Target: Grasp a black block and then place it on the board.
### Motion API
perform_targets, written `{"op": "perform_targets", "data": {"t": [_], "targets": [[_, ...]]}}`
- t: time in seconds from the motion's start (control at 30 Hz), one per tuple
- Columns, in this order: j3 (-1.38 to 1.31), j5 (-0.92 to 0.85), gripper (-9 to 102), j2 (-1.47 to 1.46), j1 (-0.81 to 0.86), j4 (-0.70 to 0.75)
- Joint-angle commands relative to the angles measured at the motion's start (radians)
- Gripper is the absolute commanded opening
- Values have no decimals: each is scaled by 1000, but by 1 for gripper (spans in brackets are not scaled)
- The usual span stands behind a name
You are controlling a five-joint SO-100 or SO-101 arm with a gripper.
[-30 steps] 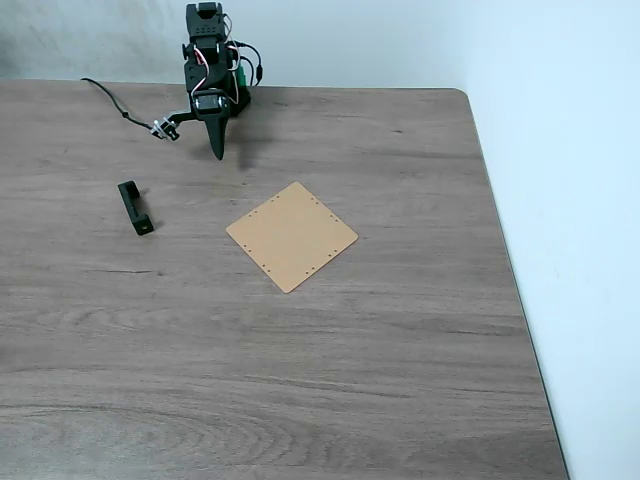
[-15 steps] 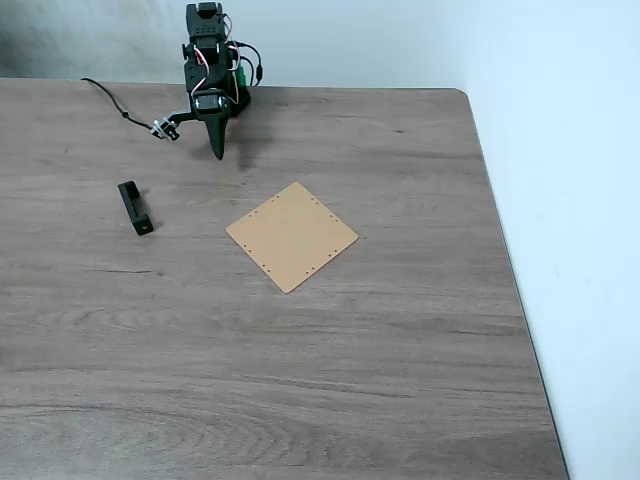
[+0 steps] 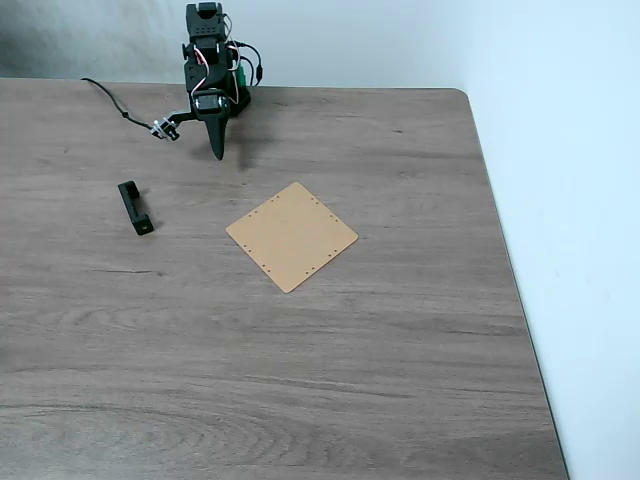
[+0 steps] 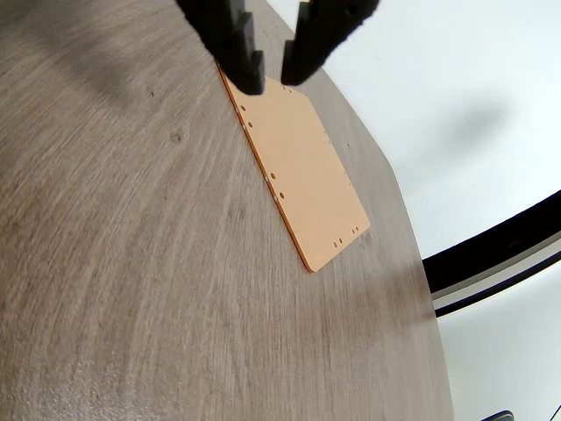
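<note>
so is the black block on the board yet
No. The black block lies on the table, apart from the board.

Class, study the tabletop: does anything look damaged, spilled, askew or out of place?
Nothing stands out. The board lies flat on the table, turned corner-on in the fixed view. The black block lies apart to its left, intact. The end effector hangs empty, shut, over the board's near edge.

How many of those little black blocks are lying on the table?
1. The black block lies on the bare wood at the left of the fixed view, apart from the board and the gripper. The arm could hide others.
</note>
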Motion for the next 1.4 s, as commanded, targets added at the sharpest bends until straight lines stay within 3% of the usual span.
{"op": "perform_targets", "data": {"t": [0.0,0.1,0.2,0.63,0.83,1.03,1.37], "targets": [[20,-15,0,21,-21,12],[20,-11,0,23,-17,11],[20,-156,0,23,3,-3],[3,-110,0,18,11,29],[-327,-204,0,-290,20,92],[-698,-393,0,-630,35,112],[-807,-956,4,-848,140,92]]}}
